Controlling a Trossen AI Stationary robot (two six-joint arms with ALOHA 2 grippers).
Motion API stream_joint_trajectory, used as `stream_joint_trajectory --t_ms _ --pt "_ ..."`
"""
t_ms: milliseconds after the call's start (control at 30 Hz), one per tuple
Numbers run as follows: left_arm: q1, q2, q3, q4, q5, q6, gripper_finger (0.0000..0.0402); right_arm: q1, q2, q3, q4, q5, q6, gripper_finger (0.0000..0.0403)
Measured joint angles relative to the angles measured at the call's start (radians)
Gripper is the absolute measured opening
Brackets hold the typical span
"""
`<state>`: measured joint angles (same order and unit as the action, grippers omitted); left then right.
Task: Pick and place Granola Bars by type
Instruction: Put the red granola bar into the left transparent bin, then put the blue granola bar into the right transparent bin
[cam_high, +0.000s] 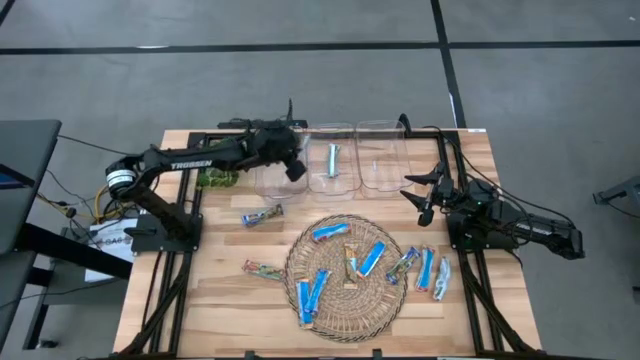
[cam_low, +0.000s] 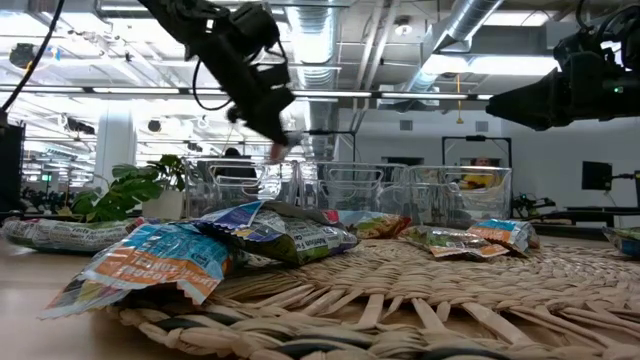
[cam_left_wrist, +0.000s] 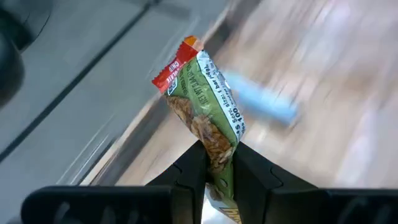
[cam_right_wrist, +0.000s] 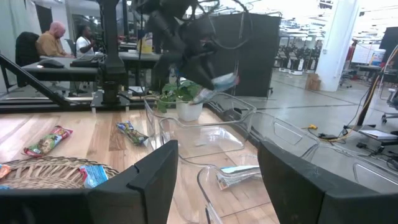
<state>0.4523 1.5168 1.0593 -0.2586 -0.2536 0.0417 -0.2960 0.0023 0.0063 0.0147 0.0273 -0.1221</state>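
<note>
— Where's the left hand (cam_left_wrist: 219, 171)?

— Over the leftmost clear bin (cam_high: 272, 165), fingers clamped on a green-and-red granola bar (cam_left_wrist: 208, 118).

— And the other bars?

— Two lie on the table (cam_high: 220, 300) left of the wicker mat (cam_high: 345, 305), several on it, one pale bar (cam_high: 334, 158) in the middle bin.

— The right hand (cam_high: 424, 196)?

— Beside the rightmost bin, fingers spread, holding nothing.

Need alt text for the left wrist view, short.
The left tool pinches the lower end of a green granola bar with a red top edge, holding it upright between its two dark fingers. Behind it, blurred, lie wooden tabletop and a pale blue bar.
</note>
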Motion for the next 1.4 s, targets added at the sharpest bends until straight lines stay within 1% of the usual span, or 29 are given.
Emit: stream_joint_trajectory --t_ms 100,167,233,333,467,733,867,1000,1100,1200,1400 --pt "0.019 0.0 0.043 -0.18 -0.048 0.027 0.0059 0.0 0.0 0.0 0.0 0.0 0.0 0.0215" --pt "0.029 0.0 0.064 -0.274 -0.059 0.027 0.0059 0.0 0.0 0.0 0.0 0.0 0.0 0.0215" --pt "0.033 0.0 0.071 -0.336 -0.061 0.022 0.0059 0.0 0.0 0.0 0.0 0.0 0.0 0.0215" --pt "0.033 0.0 0.071 -0.378 -0.047 -0.004 0.0059 0.0 0.0 0.0 0.0 0.0 0.0 0.0215" --pt "0.033 0.0 0.071 -0.387 -0.013 -0.008 0.0059 0.0 0.0 0.0 0.0 0.0 0.0 0.0215" --pt "0.033 0.0 0.071 -0.381 -0.013 -0.036 0.0065 0.0 0.0 0.0 0.0 0.0 0.0 0.0215" --pt "0.033 0.001 0.071 -0.382 0.01 -0.05 0.0094 0.0 0.0 0.0 0.0 0.0 0.0 0.0215" --pt "0.03 0.001 0.071 -0.382 0.012 -0.054 0.0134 0.0 0.0 0.0 0.0 0.0 0.0 0.0215" --pt "0.03 0.001 0.071 -0.382 0.012 -0.054 0.0156 0.0 0.0 0.0 0.0 0.0 0.0 0.0215" --pt "0.026 0.001 0.071 -0.378 0.012 -0.067 0.0167 0.0 0.0 0.0 0.0 0.0 0.0 0.0215" --pt "-0.003 0.001 0.071 -0.353 0.016 -0.072 0.0169 0.0 0.0 0.0 0.0 0.0 0.0 0.0215"
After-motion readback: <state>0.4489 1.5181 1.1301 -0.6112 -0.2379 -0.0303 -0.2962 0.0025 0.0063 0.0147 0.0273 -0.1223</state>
